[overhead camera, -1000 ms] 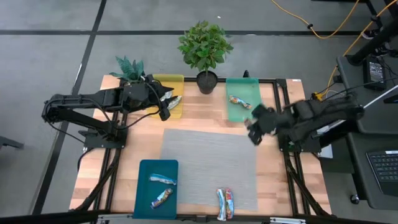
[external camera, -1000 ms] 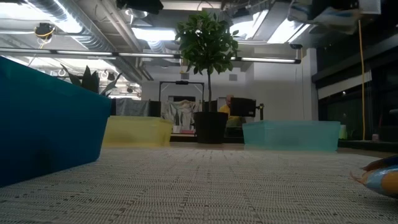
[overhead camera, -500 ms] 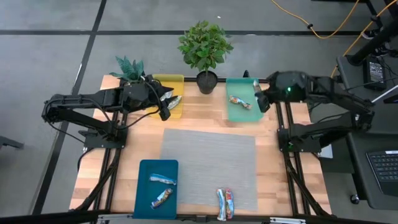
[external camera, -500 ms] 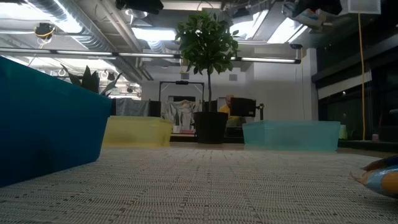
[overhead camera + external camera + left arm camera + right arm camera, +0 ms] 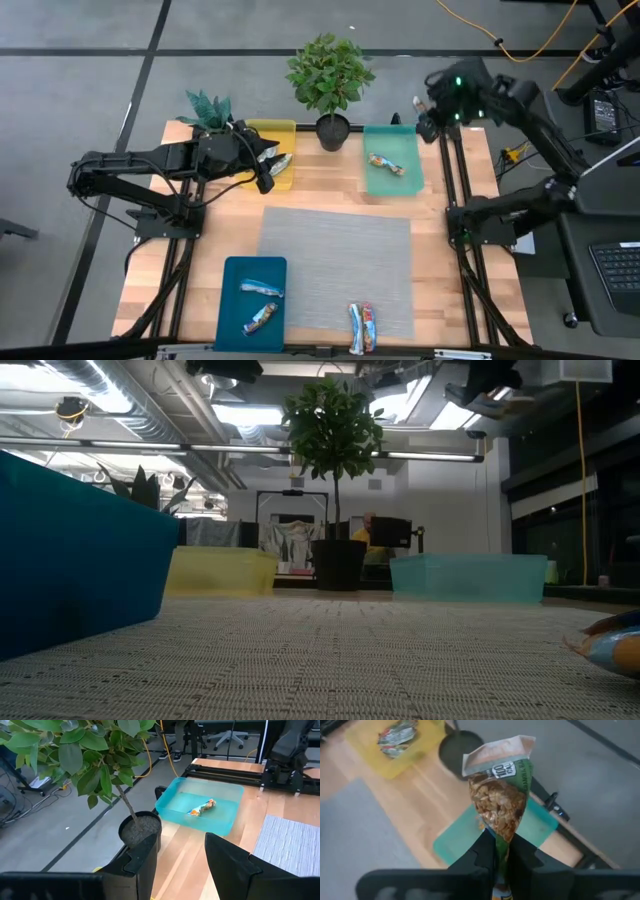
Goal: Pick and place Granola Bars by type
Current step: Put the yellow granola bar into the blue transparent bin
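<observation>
Granola bar hangs pinched in the right gripper high above the far right table corner, mid-carry, so next I'd judge it must descend over a matching tray, while the left gripper, fingers spread, waits by the yellow tray.

The whole setup sits on a light wooden table with a black frame. Lying flat across its middle is a grey woven mat, and two wrapped granola bars sit side by side at the mat's near edge. Around the mat there's a dark teal plastic tray, a yellow plastic tray, a light green plastic tray, plus a potted leafy plant in a black pot between the yellow and green ones.
</observation>
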`<state>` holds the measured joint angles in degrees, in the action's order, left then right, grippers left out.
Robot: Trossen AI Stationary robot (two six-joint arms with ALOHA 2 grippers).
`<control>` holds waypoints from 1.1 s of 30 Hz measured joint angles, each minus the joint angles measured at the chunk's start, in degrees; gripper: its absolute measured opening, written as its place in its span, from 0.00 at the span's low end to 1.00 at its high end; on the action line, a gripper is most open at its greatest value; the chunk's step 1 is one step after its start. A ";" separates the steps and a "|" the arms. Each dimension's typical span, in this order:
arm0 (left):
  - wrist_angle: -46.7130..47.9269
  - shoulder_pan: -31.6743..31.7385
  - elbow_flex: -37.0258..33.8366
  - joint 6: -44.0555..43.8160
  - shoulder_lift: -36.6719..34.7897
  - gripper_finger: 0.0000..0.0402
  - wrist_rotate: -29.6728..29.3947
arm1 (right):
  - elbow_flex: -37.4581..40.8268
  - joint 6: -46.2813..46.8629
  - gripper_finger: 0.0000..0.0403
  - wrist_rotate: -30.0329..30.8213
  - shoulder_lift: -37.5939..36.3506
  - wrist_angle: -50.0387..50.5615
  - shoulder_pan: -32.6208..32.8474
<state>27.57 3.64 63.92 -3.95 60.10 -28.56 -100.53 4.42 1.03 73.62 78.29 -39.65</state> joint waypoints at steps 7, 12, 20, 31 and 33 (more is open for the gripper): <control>0.00 0.00 0.00 -1.42 0.00 0.39 -0.04 | -9.65 -8.26 0.06 -4.44 8.93 3.12 -9.19; 0.00 0.00 0.00 -1.42 0.00 0.39 -0.07 | -9.52 -11.81 0.07 -4.84 12.11 2.43 -11.81; 0.00 0.00 0.00 -1.46 0.00 0.39 -0.37 | -2.66 -12.48 0.09 -6.83 14.10 -3.78 -13.71; 0.00 0.00 0.00 -1.44 0.00 0.39 -0.35 | 10.38 -13.54 0.09 -6.78 14.10 -12.11 -13.75; 0.00 0.00 0.00 -1.46 0.00 0.39 -0.35 | 12.37 -13.61 0.10 -6.73 14.10 -13.45 -13.78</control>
<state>27.57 3.64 63.92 -5.41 60.10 -28.91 -88.16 -9.19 -5.70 87.72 64.84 -53.43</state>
